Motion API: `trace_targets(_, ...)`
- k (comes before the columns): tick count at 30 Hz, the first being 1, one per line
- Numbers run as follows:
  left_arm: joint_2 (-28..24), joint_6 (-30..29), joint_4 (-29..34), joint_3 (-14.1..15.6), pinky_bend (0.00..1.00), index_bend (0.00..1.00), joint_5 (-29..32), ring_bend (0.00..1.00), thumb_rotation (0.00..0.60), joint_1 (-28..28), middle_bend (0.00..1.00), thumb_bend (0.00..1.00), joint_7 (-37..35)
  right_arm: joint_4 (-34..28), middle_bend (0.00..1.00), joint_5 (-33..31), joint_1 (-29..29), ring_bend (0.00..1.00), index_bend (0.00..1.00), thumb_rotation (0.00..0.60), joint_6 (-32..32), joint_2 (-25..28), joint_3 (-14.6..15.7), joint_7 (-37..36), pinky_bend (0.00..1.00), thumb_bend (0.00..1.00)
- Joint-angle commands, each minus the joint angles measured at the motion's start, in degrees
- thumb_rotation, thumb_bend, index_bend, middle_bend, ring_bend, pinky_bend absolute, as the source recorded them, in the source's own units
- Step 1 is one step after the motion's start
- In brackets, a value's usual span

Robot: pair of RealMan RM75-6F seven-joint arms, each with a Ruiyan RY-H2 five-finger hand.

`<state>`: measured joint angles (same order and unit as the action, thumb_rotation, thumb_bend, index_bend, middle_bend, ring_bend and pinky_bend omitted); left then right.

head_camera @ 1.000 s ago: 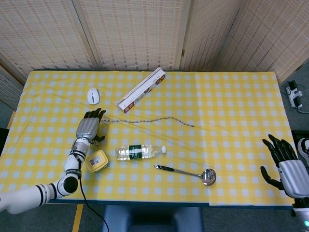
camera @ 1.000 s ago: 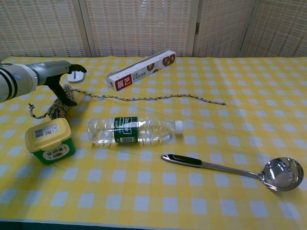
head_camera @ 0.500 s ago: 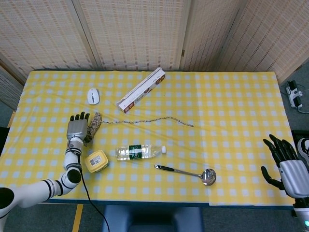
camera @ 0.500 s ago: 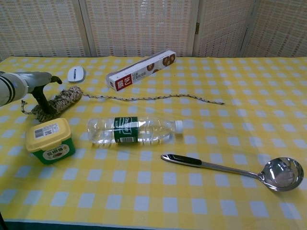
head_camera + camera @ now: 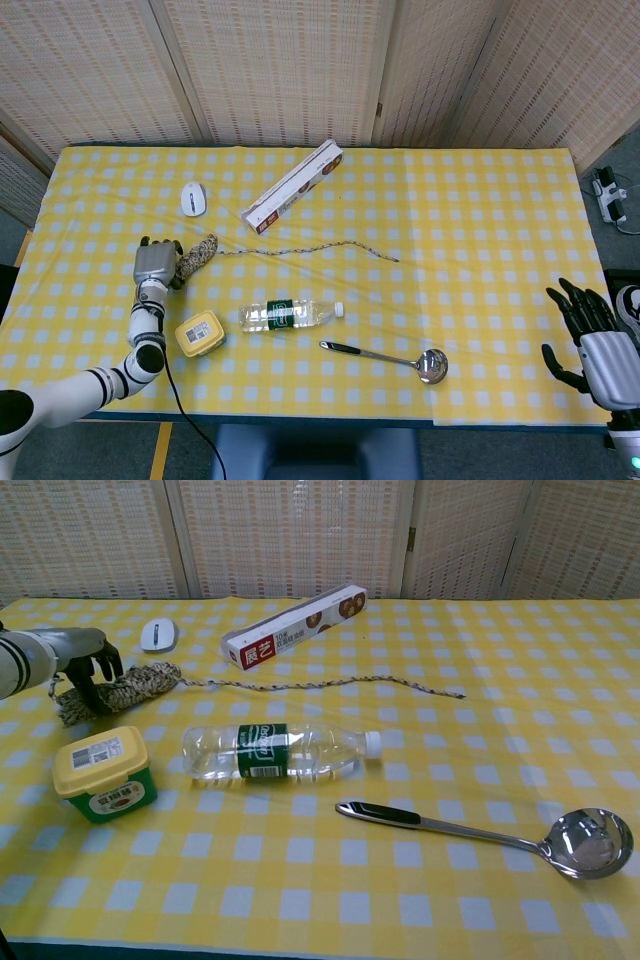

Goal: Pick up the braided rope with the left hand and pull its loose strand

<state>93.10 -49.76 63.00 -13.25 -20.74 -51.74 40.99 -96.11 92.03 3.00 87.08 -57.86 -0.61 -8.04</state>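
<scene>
The braided rope (image 5: 125, 688) lies on the yellow checked tablecloth (image 5: 480, 220) just behind the yellow-lidded tub (image 5: 103, 774), its thick bundled end toward the table's left edge. The left hand (image 5: 153, 264) rests against that bundle's outer end with its dark fingers (image 5: 103, 666) curled over it; whether they actually grip the rope cannot be told from either view. From the bundle the loose strand (image 5: 310, 248) runs thin and wavy across the cloth, passing behind the plastic water bottle (image 5: 275, 751) and in front of the cling-film box (image 5: 293, 627). A white computer mouse (image 5: 193, 198) sits behind the bundle, near it. The steel ladle (image 5: 500, 833) lies in front of the bottle. The right hand (image 5: 592, 340) hangs off the table's right edge, well apart from the rope, fingers spread and holding nothing.
</scene>
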Motion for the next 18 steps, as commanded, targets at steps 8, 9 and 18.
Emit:
trace_targets(8, 0.9, -0.8, -1.2, 1.8, 0.17, 0.37, -7.5, 0.29, 0.6, 2.2, 0.34, 0.27, -3.4, -0.3, 0.03, -0.2, -0.3, 0.03, 0.03, 0.6, 0.2, 0.1, 0.1, 0.2, 0.0, 0.48)
trace_targets(9, 1.0, -0.6, -1.6, 1.8, 0.18, 0.37, -7.3, 0.29, 0.6, 2.3, 0.34, 0.27, -3.4, -0.3, 0.03, -0.2, -0.3, 0.03, 0.03, 0.6, 0.2, 0.1, 0.1, 0.2, 0.0, 0.48)
trace_targets(18, 3.3, -0.8, -5.8, 1.0, 0.37, 0.43, -6.9, 0.37, 0.6, 3.5, 0.37, 0.27, -4.1, -0.5, 0.03, 0.0, -0.5, 0.03, 0.03, 0.6, 0.4, 0.2, 0.1, 0.4, 0.0, 0.48)
